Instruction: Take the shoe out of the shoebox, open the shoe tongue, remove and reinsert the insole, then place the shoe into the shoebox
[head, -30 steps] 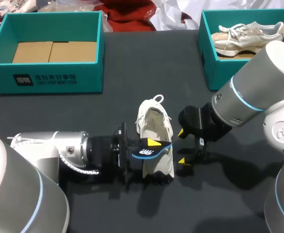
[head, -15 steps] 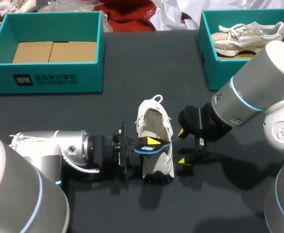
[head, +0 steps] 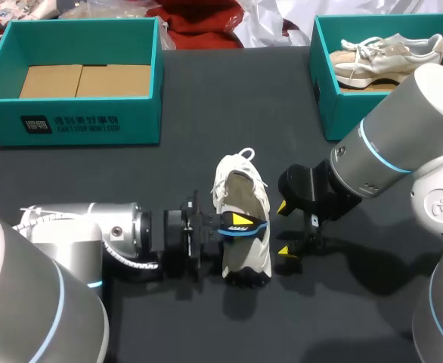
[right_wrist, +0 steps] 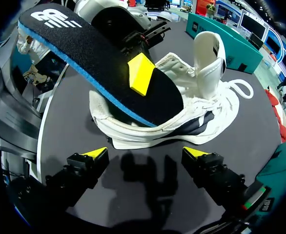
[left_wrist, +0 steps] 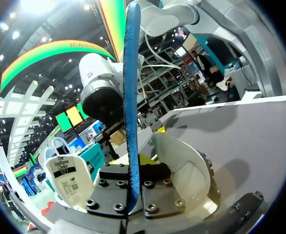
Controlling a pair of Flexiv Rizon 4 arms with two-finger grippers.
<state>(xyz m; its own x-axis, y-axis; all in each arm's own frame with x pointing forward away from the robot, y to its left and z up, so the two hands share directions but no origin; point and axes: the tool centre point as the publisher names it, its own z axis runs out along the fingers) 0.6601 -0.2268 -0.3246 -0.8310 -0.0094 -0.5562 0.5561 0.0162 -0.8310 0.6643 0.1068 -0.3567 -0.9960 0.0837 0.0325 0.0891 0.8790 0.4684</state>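
Insole (right_wrist: 99, 68) pinched by left claw (head: 240, 221) — edge-on from own wrist; right claw (right_wrist: 147, 155) spread beside shoe (right_wrist: 182, 127).

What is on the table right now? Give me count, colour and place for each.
shoe: one, white with dark sole, mid-table between the grippers
insole: one, black with blue edge, one end at the shoe's opening
left shoebox: one, teal, far left
cardboard: brown, inside left shoebox
right shoebox: one, teal, far right
second shoe: one, off-white, inside right shoebox
table: one, black
left gripper: shut on the insole
right gripper: open, beside the shoe, not touching
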